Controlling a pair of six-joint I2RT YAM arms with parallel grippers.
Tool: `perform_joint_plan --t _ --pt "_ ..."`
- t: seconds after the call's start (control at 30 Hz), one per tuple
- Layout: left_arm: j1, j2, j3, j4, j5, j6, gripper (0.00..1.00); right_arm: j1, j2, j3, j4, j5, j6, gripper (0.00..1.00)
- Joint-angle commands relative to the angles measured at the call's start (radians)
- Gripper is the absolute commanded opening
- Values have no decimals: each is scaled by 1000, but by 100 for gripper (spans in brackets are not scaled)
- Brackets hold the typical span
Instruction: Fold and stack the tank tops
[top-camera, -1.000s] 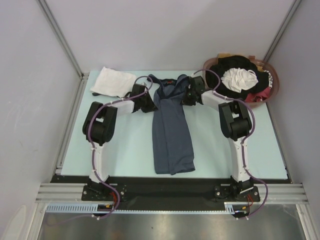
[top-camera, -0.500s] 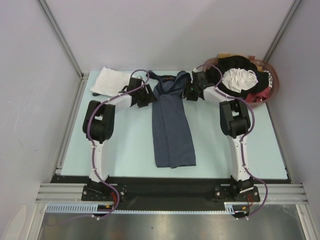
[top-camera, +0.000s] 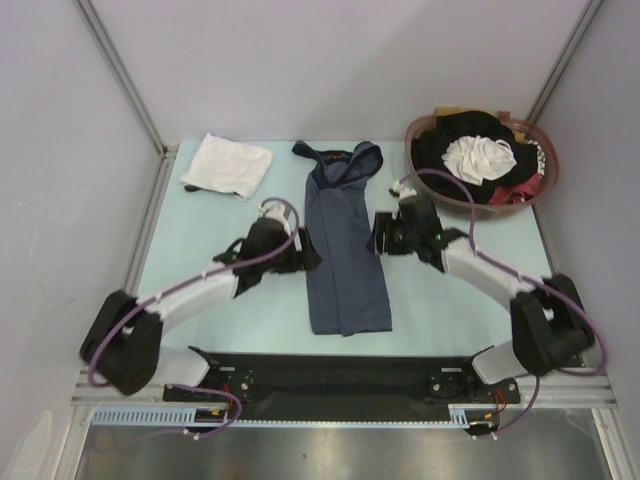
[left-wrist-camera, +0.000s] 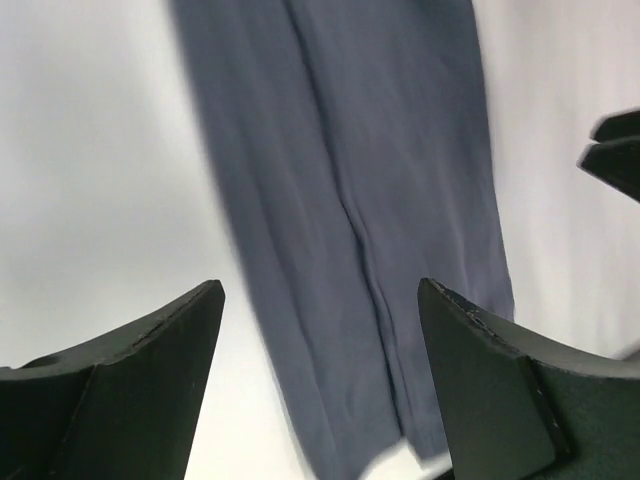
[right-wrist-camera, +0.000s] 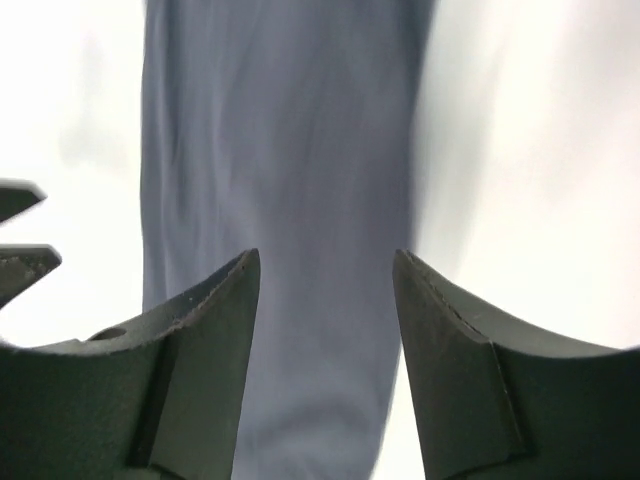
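Lying flat at frame centre on the pale green counter (top-camera: 200, 230), the slate grey-blue cloth tank top (top-camera: 345, 255) is folded to a narrow strip. Its long axis runs top to bottom, with the straps toward the top edge and the hem toward the bottom. Left tool (top-camera: 303, 252) and right tool (top-camera: 380, 236) flank its middle, jaws spread wide, both empty. White folded cloth tank top (top-camera: 228, 165) sits upper left.

**A robot lab's test cell**

Plain grey panels (top-camera: 330, 60) and aluminium struts (top-camera: 120, 75) are enclosing the pale bench (top-camera: 190, 230) lying under the left end effector (top-camera: 305, 252) and right end effector (top-camera: 378, 236); in front of them, cabled arms (top-camera: 190, 295) are sitting bolted to a black rail (top-camera: 330, 372).
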Motion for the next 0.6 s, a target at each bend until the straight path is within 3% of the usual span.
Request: perform_joint_plan --t 0.0,0.1,0.3,0.4,0.57 --pt "-119 -184 -177 14 -87 -54 84 66 -214 -220 6 27 15 61" --pt "-167 -304 -324 18 -61 -137 83 106 -316 -329 -40 25 99 55" --pt "-323 -487 -497 -12 -102 -302 81 216 -542 -530 -106 65 274 56" --pt "-428 -499 -521 -28 -115 -376 79 258 -582 -577 -118 79 343 54" --pt "-458 -432 -586 70 -87 -436 77 281 -550 -601 -115 41 388 51"
